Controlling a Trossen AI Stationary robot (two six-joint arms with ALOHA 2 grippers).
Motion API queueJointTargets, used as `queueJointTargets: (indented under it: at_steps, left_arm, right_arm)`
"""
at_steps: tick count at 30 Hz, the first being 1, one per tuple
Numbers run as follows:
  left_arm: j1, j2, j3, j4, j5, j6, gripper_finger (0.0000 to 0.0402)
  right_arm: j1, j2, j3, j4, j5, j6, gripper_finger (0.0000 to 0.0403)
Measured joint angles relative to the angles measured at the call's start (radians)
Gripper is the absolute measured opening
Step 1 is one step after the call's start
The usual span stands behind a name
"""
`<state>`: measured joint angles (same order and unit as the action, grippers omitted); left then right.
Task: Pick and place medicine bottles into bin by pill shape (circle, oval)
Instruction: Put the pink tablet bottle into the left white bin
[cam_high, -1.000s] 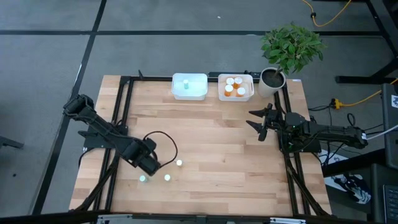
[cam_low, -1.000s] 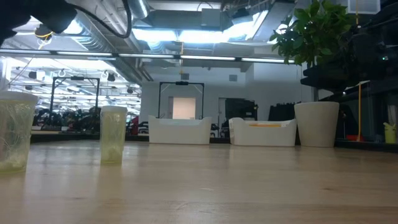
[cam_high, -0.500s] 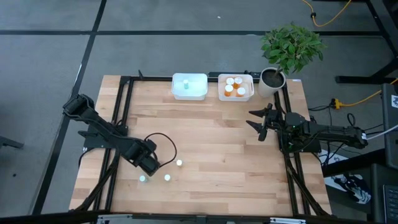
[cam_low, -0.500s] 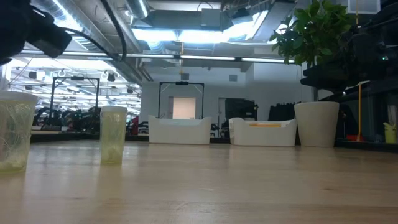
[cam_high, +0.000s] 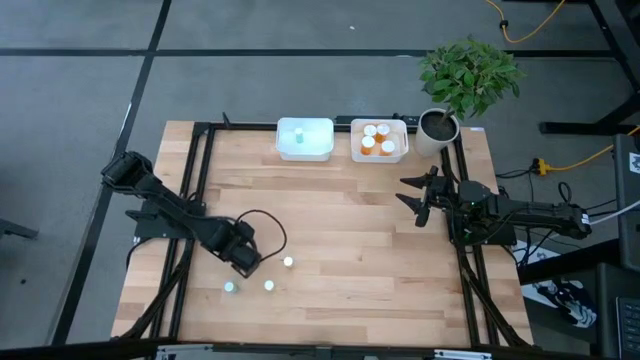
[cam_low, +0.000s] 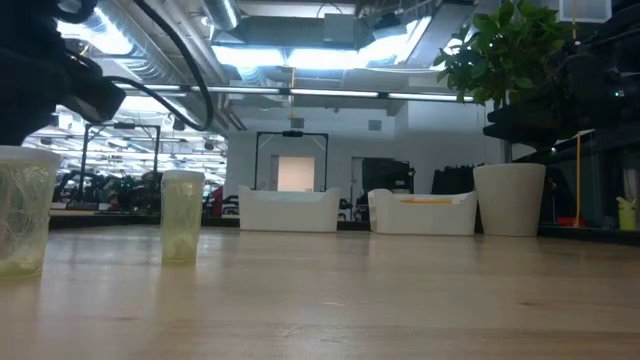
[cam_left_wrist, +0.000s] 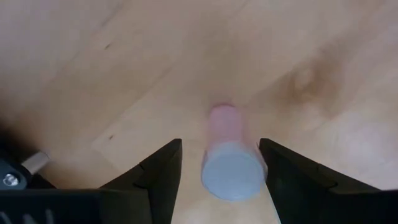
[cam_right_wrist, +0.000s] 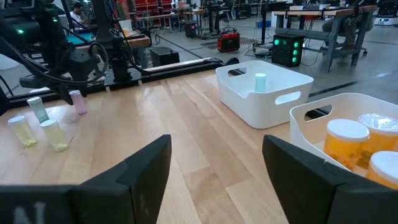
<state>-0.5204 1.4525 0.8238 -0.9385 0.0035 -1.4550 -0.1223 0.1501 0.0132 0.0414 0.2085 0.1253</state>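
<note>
A pink vial (cam_left_wrist: 224, 127) with a pale cap (cam_left_wrist: 232, 178) stands upright on the wood table. My left gripper (cam_left_wrist: 219, 142) points straight down over it, open, with one finger on each side of the vial and nothing held. In the high view that gripper (cam_high: 247, 263) hides the pink vial. Three more small vials (cam_high: 288, 262), (cam_high: 268, 285), (cam_high: 229, 288) stand on their bases close by. My right gripper (cam_high: 415, 200) waits open and level at the table's right side. Orange bottles (cam_high: 377, 139) with white caps stand in the right-hand bin.
Two white bins stand at the far edge: the left one (cam_high: 318, 150) holds a pale green-capped vial (cam_high: 298, 131), and the right one (cam_high: 401, 153) holds the orange bottles. A potted plant (cam_high: 438, 128) stands at the far right corner. Bare wood lies between the vials and the bins.
My left gripper has come down toward the table over the pink vial, still pointing down and still open. The vials and my right arm have kept still.
</note>
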Motion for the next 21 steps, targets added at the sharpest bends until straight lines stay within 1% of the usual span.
queueJointTargets:
  at_steps: [5,8,16,21]
  left_arm:
    - [0.013,0.000,0.000,0.001,0.019,0.025,0.0205]
    - [0.019,0.000,0.000,0.002,0.027,0.025,0.0196]
    - [0.019,0.000,0.000,0.012,0.079,0.018,0.0138]
    - [0.041,0.000,0.024,0.008,0.061,0.001,0.0103]
  right_arm:
    - [0.000,0.000,0.000,0.000,0.000,0.000,0.0255]
    - [0.000,0.000,0.000,0.000,0.000,0.000,0.0255]
    - [0.000,0.000,0.000,0.000,0.000,0.000,0.0255]
    - [0.000,0.000,0.000,0.000,0.000,0.000,0.0255]
